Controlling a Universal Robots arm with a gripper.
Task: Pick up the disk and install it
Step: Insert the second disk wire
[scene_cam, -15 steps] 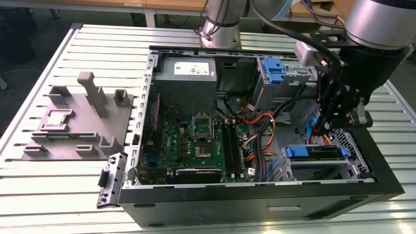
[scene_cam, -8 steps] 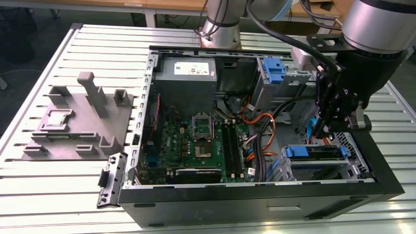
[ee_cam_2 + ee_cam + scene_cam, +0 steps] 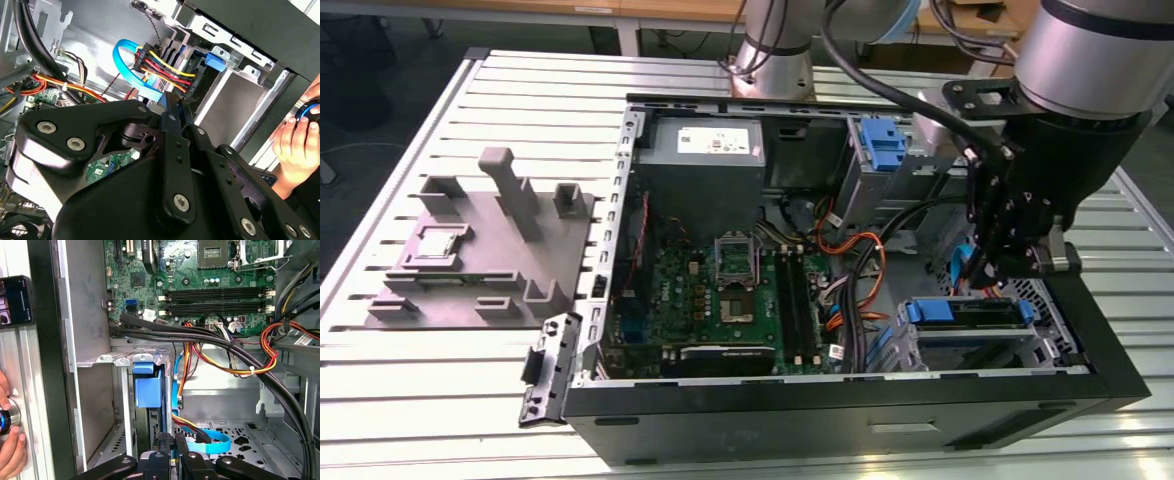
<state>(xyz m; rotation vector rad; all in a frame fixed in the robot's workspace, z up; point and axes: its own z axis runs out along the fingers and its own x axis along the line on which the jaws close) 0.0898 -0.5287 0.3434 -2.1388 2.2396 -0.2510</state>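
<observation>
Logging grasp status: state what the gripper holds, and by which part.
Cannot tell: the gripper is beside the disk in the drive bay, but whether it grips anything does not show.

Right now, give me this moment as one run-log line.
disk: in drive bay | end effector: inside case, close by disk | person's hand: outside case

On my second wrist view the gripper filled the foreground, its fingers pointing at a bundle of red, yellow and black wires beside a looped blue cable. A blue clip sat on the metal bay. A hand rested outside the case.
</observation>
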